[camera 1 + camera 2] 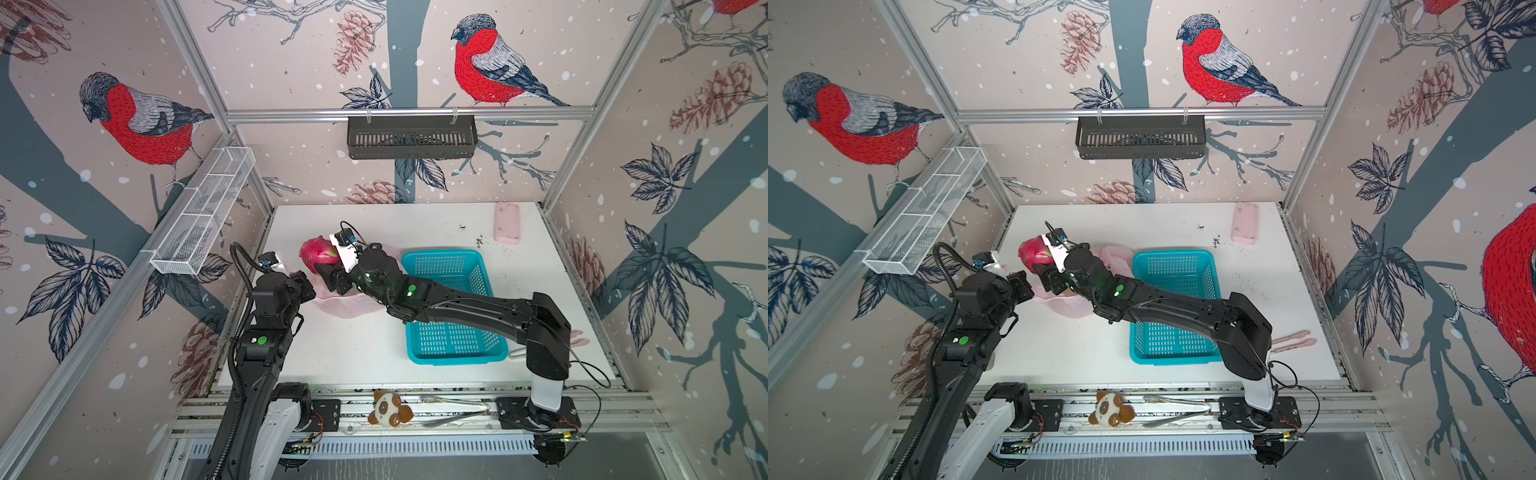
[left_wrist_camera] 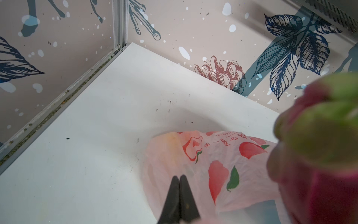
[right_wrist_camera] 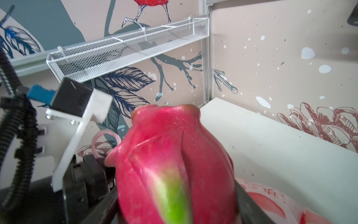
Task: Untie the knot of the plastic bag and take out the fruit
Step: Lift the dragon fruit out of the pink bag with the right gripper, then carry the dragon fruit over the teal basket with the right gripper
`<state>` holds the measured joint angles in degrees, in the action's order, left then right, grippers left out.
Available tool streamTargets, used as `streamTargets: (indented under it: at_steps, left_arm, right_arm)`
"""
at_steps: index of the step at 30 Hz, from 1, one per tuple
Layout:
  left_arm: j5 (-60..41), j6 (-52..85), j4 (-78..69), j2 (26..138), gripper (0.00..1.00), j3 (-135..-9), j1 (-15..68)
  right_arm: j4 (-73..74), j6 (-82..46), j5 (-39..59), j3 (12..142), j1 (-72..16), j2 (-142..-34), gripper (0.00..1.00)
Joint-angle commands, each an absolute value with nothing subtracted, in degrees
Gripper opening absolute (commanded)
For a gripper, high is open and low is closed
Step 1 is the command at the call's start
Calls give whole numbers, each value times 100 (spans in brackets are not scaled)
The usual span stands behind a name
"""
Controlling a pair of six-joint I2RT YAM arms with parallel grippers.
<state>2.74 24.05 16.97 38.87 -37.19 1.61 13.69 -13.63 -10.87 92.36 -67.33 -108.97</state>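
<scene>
That dragon fruit (image 3: 174, 164) is clamped in the right tool (image 1: 326, 272), and the left tool (image 2: 179, 194) looks clenched on the plastic bag (image 2: 213, 164). Best bet: lift slowly, straight up, so the bag doesn't drag along.

A: The dragon fruit (image 3: 174, 155) skin?
B: Glossy, waxy, smooth. The plastic bag (image 2: 213, 164) is thin translucent film, crinkled (faintly shiny).
A: And the table (image 2: 96, 135)?
B: Matt white, scuffed. The basket (image 1: 453, 345) is perforated teal plastic; the left tray (image 3: 126, 50), white metal mesh.

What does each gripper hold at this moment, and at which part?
The right gripper holds a dragon fruit by its two sides. The left gripper is shut on thin film of the plastic bag, near its edge.
</scene>
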Motion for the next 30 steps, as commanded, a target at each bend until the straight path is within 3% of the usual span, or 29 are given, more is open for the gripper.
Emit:
streamTargets:
  at_steps: [1, 17, 30]
  left_arm:
    - [33, 2410, 1421, 3767, 0, -3610, 154]
    - [-285, 2532, 1567, 3315, 0, -3342, 156]
    - [-334, 2445, 1714, 3182, 0, -3366, 156]
  right_arm:
    - [1483, -1282, -1267, 9462, -6741, -10942, 53]
    - [817, -1389, -1898, 9542, -6292, -10558, 53]
    - [118, -2185, -2959, 7306, -5677, -8587, 53]
